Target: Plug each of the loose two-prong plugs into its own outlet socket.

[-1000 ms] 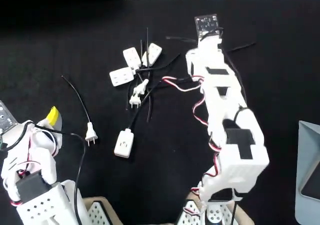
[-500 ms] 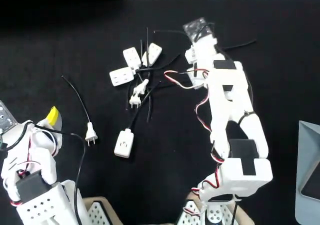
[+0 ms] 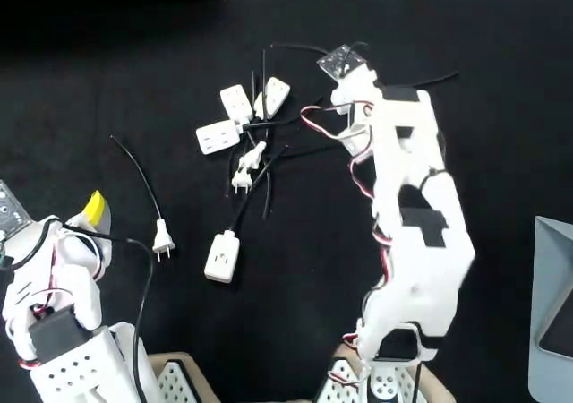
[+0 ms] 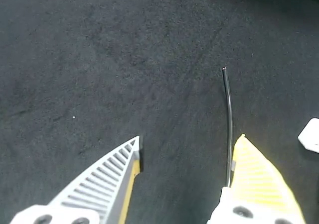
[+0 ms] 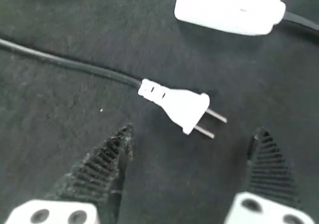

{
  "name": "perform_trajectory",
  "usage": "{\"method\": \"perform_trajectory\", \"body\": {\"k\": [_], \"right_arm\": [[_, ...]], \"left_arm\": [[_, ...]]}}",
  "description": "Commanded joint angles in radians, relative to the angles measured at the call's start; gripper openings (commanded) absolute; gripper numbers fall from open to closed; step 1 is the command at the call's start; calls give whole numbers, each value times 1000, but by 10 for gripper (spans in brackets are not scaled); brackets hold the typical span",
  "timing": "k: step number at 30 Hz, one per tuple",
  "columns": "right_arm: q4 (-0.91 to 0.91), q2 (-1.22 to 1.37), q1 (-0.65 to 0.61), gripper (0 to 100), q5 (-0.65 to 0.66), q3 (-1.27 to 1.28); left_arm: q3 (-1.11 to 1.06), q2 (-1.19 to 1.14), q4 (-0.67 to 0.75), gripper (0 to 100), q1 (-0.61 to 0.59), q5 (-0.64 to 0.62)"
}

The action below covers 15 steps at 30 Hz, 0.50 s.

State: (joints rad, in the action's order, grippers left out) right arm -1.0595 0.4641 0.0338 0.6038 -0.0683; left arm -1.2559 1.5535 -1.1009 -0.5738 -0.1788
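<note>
the right tool [image 5: 193,131], spread apart, hangs near the white plug [image 5: 182,106] mid-frame; a skewed closing may pinch its prongs [image 5: 215,116].

A white plug [image 5: 179,106] on a black cord [image 5: 65,62] and a white outlet socket [image 5: 232,5] lie on black cloth [image 5: 60,15], the right gripper [image 5: 193,131] shows black ribbed fingers, and the left gripper [image 4: 189,139] one yellow, one white-ribbed.

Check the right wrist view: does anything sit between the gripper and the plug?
Nothing visible does. The right gripper is open over the plug, which lies flat on the cloth with its prongs clear. A socket lies beyond it, apart.
</note>
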Motion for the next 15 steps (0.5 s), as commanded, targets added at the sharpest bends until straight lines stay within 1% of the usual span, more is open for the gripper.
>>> {"method": "perform_trajectory", "body": {"k": [1, 3, 4, 6, 10, 12, 15], "right_arm": [[-51, 120, 14, 346, 6, -188], [-77, 173, 14, 336, 6, -229], [-100, 194, 12, 310, 6, -251], [-126, 217, 9, 221, 6, -282], [-133, 223, -9, 6, 8, -303], [-167, 223, -17, 30, 8, -302], [-261, 217, -41, 13, 6, -303]], "left_arm": [[-1, 8, 26, 296, 1, 5], [-1, 8, 26, 296, 1, 5], [-1, 8, 26, 296, 1, 5], [-1, 8, 26, 296, 1, 5], [-1, 8, 26, 296, 1, 5], [-1, 8, 26, 296, 1, 5], [-2, 8, 26, 296, 1, 6]]}}
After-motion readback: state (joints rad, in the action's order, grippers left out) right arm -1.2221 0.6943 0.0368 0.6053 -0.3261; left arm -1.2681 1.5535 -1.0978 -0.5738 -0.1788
